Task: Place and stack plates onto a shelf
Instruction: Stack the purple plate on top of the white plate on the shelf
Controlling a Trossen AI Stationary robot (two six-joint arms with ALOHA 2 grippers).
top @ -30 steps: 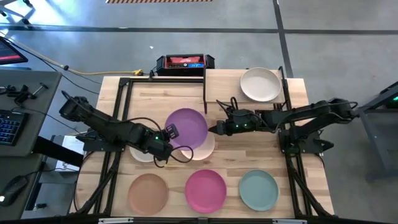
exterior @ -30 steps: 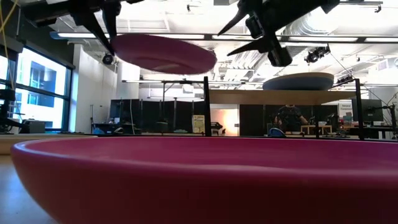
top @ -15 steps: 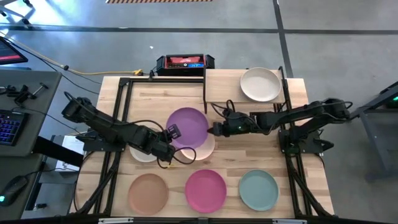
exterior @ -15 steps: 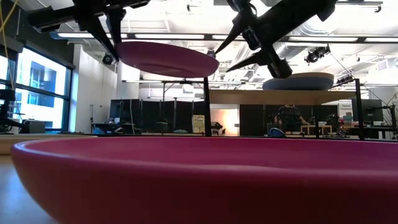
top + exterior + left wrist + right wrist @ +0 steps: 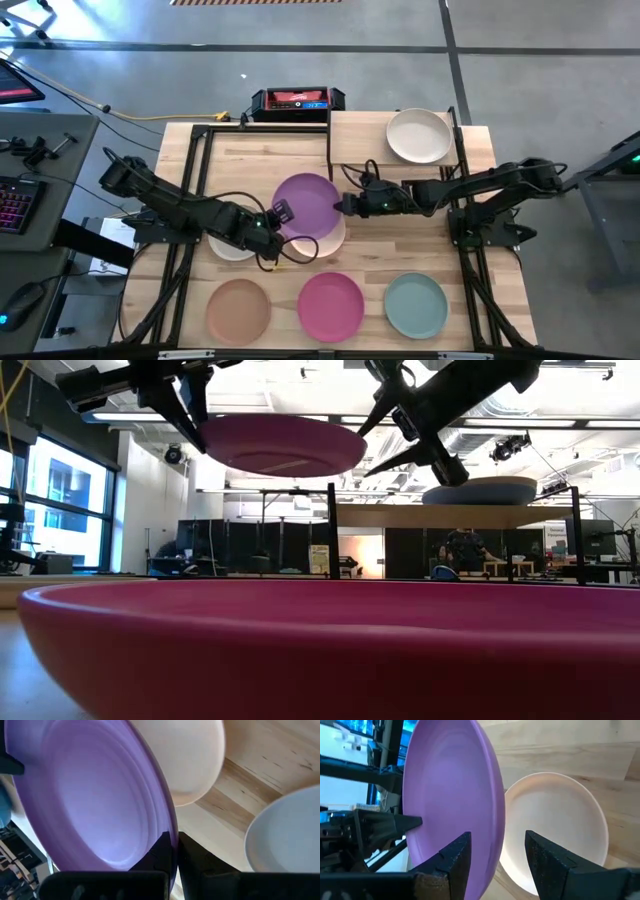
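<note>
The purple plate (image 5: 308, 203) hangs in the air above the peach plate (image 5: 330, 238), which lies flat on the table. My left gripper (image 5: 277, 216) is shut on the purple plate's left rim. My right gripper (image 5: 343, 205) is open at the plate's right rim (image 5: 496, 827), one finger on each side of it; whether they touch it I cannot tell. The cream plate (image 5: 418, 135) lies on the shelf (image 5: 360, 135). A grey-beige plate (image 5: 228, 248) lies partly hidden under my left arm. Terracotta (image 5: 239, 309), magenta (image 5: 332, 305) and teal (image 5: 416, 305) plates lie along the near edge. My left gripper pinches the purple plate's rim (image 5: 172, 837) between its two fingers, one on the plate's upper face and one underneath. The fingers come steeply down from the table's left. The plate is lifted clear and sits close to level (image 5: 280, 445).
Black frame posts (image 5: 330, 150) stand at the shelf's left end, just beyond the purple plate. A red and black box (image 5: 297, 101) sits at the far edge. The magenta plate's rim (image 5: 320, 640) fills the lower part of the low view.
My left gripper has carried the purple plate a little toward the table's right and brought it from tilted to nearly level. My right gripper has come down and toward the table's left, so the plate's right rim now lies between its open fingers.
</note>
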